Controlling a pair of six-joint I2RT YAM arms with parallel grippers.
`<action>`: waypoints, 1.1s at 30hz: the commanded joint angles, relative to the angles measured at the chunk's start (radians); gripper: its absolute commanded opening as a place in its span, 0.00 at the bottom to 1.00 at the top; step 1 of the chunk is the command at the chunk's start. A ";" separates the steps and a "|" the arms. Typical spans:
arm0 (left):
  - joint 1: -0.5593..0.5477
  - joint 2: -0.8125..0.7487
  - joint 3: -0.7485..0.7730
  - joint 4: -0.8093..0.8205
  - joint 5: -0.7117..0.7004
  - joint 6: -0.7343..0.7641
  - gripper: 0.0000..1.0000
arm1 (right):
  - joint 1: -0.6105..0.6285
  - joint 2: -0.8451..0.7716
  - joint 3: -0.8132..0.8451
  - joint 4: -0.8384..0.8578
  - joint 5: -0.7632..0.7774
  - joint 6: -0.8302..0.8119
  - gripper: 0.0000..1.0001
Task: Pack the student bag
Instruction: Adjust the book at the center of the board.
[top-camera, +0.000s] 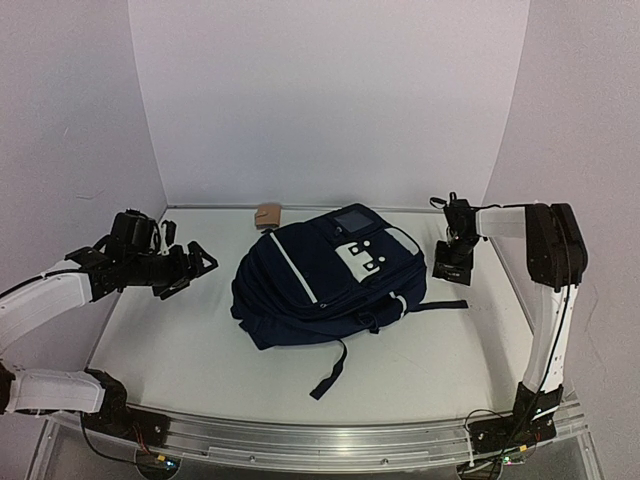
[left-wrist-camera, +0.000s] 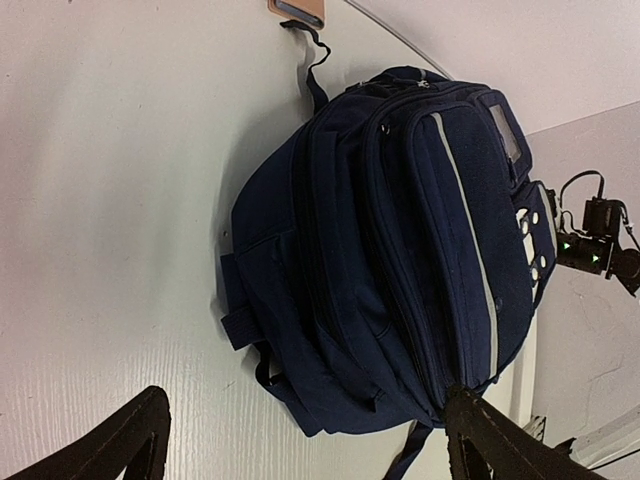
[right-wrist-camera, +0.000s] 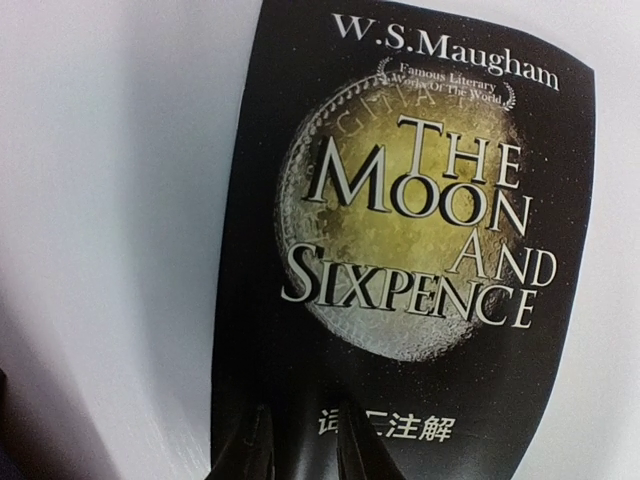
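Observation:
The student bag (top-camera: 325, 275) is a large navy backpack with white piping and white block marks, lying flat mid-table, its dark straps trailing toward the front. It fills the left wrist view (left-wrist-camera: 400, 250). My left gripper (top-camera: 190, 270) is open and empty, hovering left of the bag; its fingers frame the bag's bottom end (left-wrist-camera: 305, 400). My right gripper (top-camera: 453, 245) is to the right of the bag, over a black book (top-camera: 452, 265). In the right wrist view the book (right-wrist-camera: 420, 200) reads "The Moon and Sixpence". The gripper (right-wrist-camera: 300, 415) has its fingers nearly together on the cover, gripping it.
A small tan object (top-camera: 267, 213) lies behind the bag near the back wall; it also shows in the left wrist view (left-wrist-camera: 295, 10). White walls close in the table on the left, back and right. A loose strap (top-camera: 330, 375) reaches toward the front edge.

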 joint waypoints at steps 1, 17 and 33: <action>0.005 -0.032 -0.007 -0.008 -0.025 0.016 0.95 | -0.010 0.091 -0.056 -0.123 -0.006 -0.004 0.11; 0.005 -0.030 0.016 -0.013 -0.013 0.029 0.95 | 0.061 -0.168 -0.244 -0.122 -0.052 0.035 0.00; 0.005 -0.006 0.068 -0.039 -0.016 0.032 0.95 | 0.029 -0.273 -0.149 -0.183 0.091 -0.020 0.97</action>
